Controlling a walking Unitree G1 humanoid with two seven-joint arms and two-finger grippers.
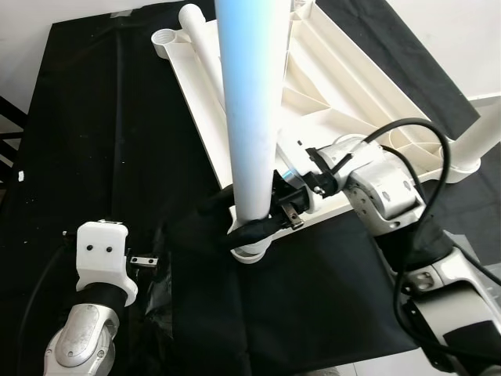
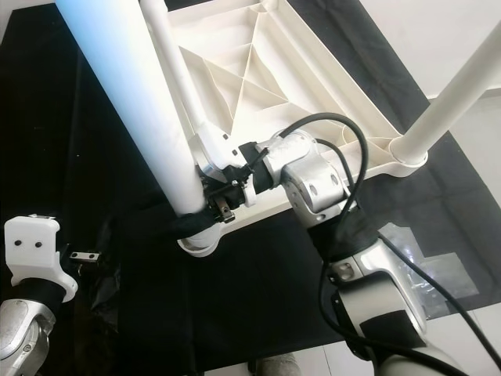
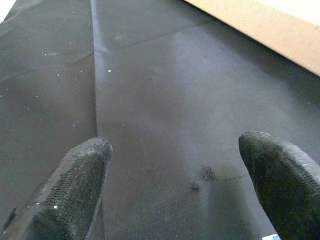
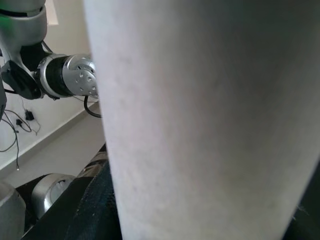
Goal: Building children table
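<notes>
White table leg (image 1: pixel 252 110), standing in the corner socket of the upturned table panel (image 1: pixel 344 102), is being pinched low down by the right tool (image 1: pixel 270 219); left tool (image 3: pixel 175 185) is hanging spread (hollow plastic, likely light, stiff, slippery).

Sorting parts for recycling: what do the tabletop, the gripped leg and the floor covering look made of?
Tabletop: apparently moulded white plastic, smooth, with ribs underneath. Leg in the right gripper: matte white tube, probably plastic. Floor covering: thin black cloth, creased.
</notes>
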